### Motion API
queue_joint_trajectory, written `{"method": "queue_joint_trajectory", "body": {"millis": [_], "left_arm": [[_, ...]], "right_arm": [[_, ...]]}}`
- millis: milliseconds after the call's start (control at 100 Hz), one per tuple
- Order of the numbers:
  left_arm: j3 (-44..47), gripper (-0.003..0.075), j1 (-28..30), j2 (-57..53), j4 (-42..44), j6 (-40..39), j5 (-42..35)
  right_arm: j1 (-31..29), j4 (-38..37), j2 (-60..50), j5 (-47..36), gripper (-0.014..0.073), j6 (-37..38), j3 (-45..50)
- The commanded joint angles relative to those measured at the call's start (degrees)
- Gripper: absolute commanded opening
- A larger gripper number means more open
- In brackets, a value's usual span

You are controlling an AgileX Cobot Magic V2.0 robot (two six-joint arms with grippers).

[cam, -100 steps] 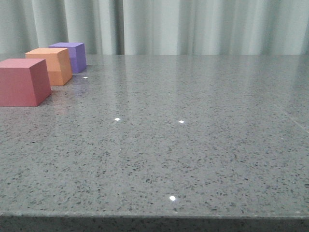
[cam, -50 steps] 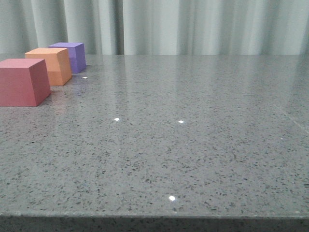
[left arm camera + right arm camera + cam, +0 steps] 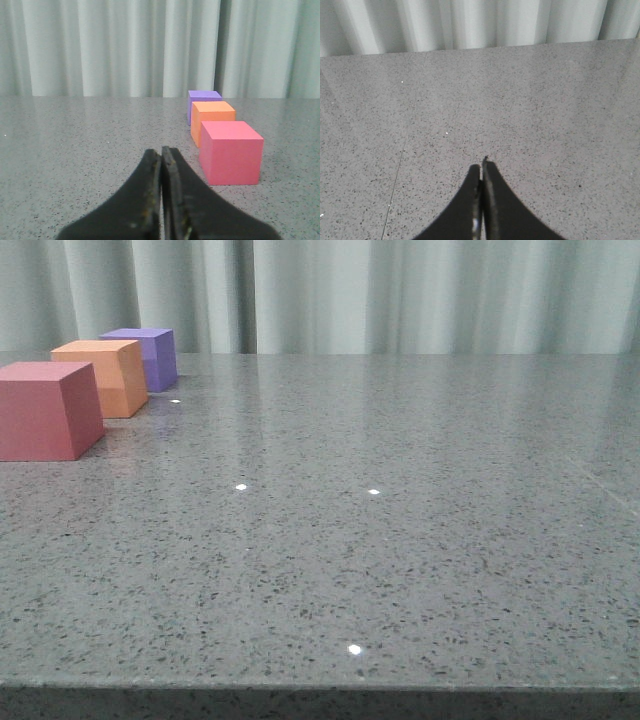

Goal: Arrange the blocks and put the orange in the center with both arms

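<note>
As blocks (image 3: pixel 90 390) line up, row receding

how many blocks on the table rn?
3, in a row at the table's far left in the front view: red-pink block nearest, orange block in the middle, purple block farthest, by the curtain. Nothing seems to hide more.

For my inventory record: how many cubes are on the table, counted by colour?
Red-pink cube: 1
Orange cube: 1
Purple cube: 1
Total: 3
</note>
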Motion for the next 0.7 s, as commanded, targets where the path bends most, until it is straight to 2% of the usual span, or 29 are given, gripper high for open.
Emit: {"method": "queue_joint_trajectory", "body": {"millis": [0,340,600,690], "left_arm": [[2.43,-0.002,0.11,-2.13,0.06,0.07,-4.65],[2.43,-0.002,0.11,-2.13,0.06,0.07,-4.65],[2.43,-0.002,0.11,-2.13,0.06,0.07,-4.65],[2.43,-0.002,0.11,-2.13,0.06,0.07,-4.65]], "right_arm": [[-0.18,-0.87,-1.86,-3.92,-0.0069,-0.48,-1.21],[2.69,-0.87,-19.32,-12.07,-0.0069,-0.43,13.64],[2.69,0.03,-35.43,-13.25,-0.0069,-0.43,24.31],[2.69,0.78,-36.26,-14.74,-0.0069,-0.43,26.87]]}}
